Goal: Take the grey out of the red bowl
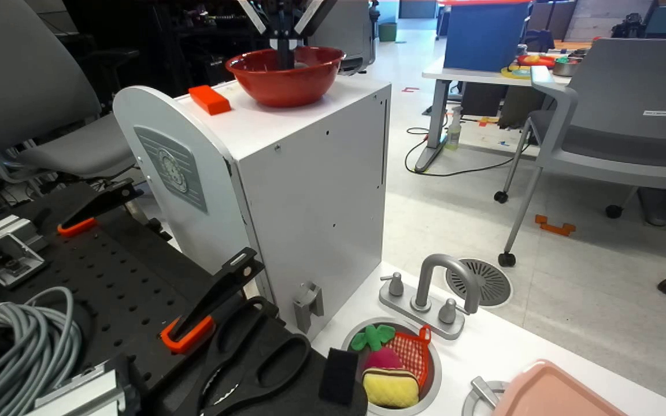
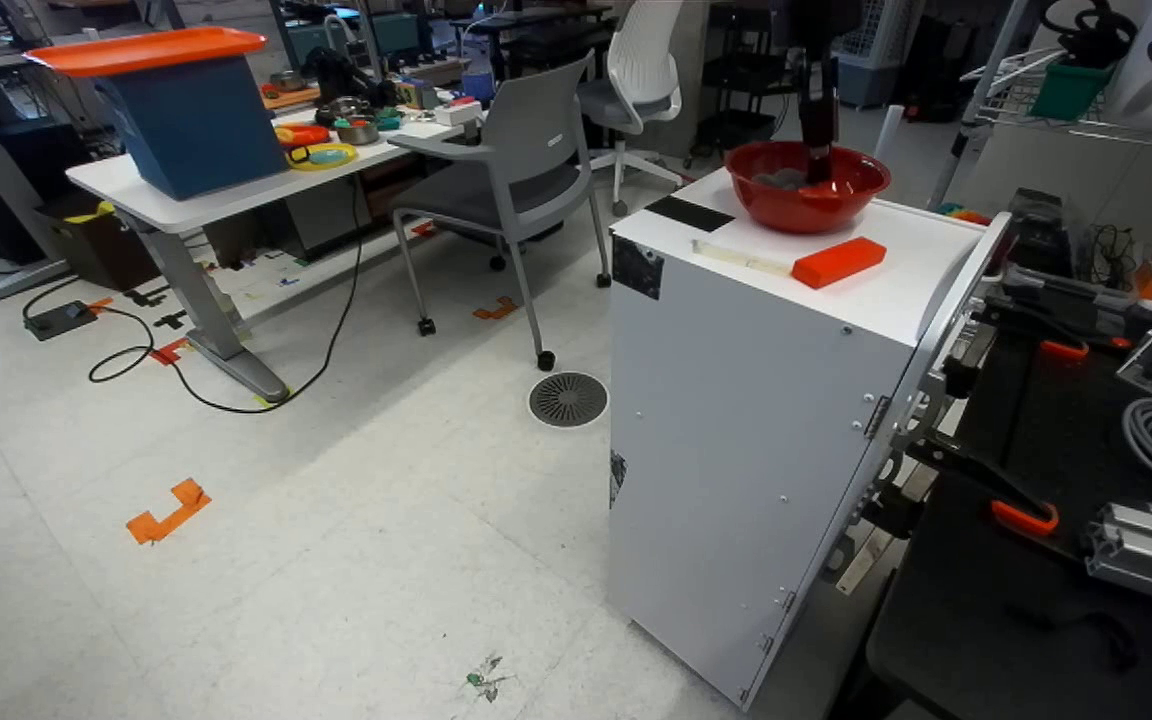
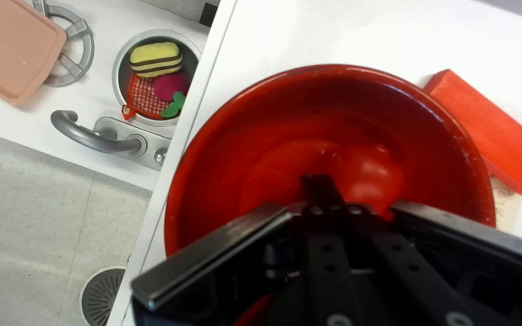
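Gripper (image 1: 285, 61) points straight down into the red bowl (image 1: 287, 88), closed, fingers together. Grey thing (image 2: 782, 178) is in the bowl, right next to the fingertips in both exterior views. Whether any of it is pinched, I can't make out; in the wrist view the gripper covers that spot.

Bowl sits upright on top of the white cabinet (image 1: 315, 185). Orange block (image 1: 210, 99) lies just beside it on the same top; black patch (image 2: 690, 213) near it too. Rounded red shape (image 3: 369, 174) by the fingers in the wrist view: object or reflection, can't say.

White bench (image 1: 483, 349) sits lower, alongside the cabinet. Its sink (image 1: 437, 370) holds a yellow striped piece (image 1: 391, 388), a red checked mitt (image 1: 417, 349), a magenta piece (image 1: 383, 359) and a green leaf-shaped one (image 1: 372, 337), piled together. Tap (image 1: 425, 283) stands next to the sink. Pink tray (image 1: 558, 393) rests partly over a burner ring (image 3: 89, 47).

Black bench (image 1: 119, 268) by the cabinet's door side: cable coil (image 1: 58, 341) on it, plus clamps (image 1: 217, 294) with orange tips.

Drain (image 2: 568, 400) and orange mark (image 2: 188, 495) on the floor (image 2: 386, 500), chair (image 1: 628, 98) near the drain. Far bench (image 2: 206, 202) carries a blue bin (image 1: 486, 37) with an orange lid (image 2: 151, 50), yellow dish (image 2: 326, 166) beside it.
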`<state>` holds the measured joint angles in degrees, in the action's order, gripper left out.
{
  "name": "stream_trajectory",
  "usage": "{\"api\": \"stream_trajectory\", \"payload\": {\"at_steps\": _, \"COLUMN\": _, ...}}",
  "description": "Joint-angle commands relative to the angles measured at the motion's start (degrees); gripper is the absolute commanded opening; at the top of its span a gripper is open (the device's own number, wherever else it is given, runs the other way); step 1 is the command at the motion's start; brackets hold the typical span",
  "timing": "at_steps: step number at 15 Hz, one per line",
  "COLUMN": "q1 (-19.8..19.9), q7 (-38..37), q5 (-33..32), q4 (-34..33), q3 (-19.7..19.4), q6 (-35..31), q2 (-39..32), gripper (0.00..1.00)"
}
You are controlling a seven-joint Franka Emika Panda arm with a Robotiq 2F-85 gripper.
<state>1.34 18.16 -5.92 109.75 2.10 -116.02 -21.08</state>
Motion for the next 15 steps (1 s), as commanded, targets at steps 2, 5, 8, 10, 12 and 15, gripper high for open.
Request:
{"api": "stream_trajectory", "payload": {"at_steps": 2, "q1": -0.10, "q7": 0.00, "q5": -0.15, "q4": -1.40, "q3": 0.03, "q6": 1.57, "q2": 0.38, "gripper": 0.16}}
{"api": "stream_trajectory", "payload": {"at_steps": 5, "q1": -0.13, "q7": -0.10, "q5": -0.31, "q4": -2.07, "q3": -0.05, "q6": 1.78, "q2": 0.08, "gripper": 0.40}}
{"api": "stream_trajectory", "payload": {"at_steps": 8, "q1": 0.21, "q7": 0.44, "q5": 0.34, "q4": -2.45, "q3": 0.02, "q6": 1.89, "q2": -0.49, "gripper": 0.63}}
{"api": "stream_trajectory", "payload": {"at_steps": 10, "q1": 0.31, "q7": 0.58, "q5": 0.34, "q4": -2.40, "q3": -0.02, "q6": 1.87, "q2": -0.62, "gripper": 0.77}}
{"api": "stream_trajectory", "payload": {"at_steps": 12, "q1": 0.44, "q7": 0.67, "q5": 0.43, "q4": -2.50, "q3": -0.03, "q6": 1.94, "q2": -0.87, "gripper": 0.91}}
{"api": "stream_trajectory", "payload": {"at_steps": 15, "q1": 0.68, "q7": 0.61, "q5": 0.57, "q4": -3.15, "q3": -0.18, "q6": 2.26, "q2": -2.02, "gripper": 1.00}}
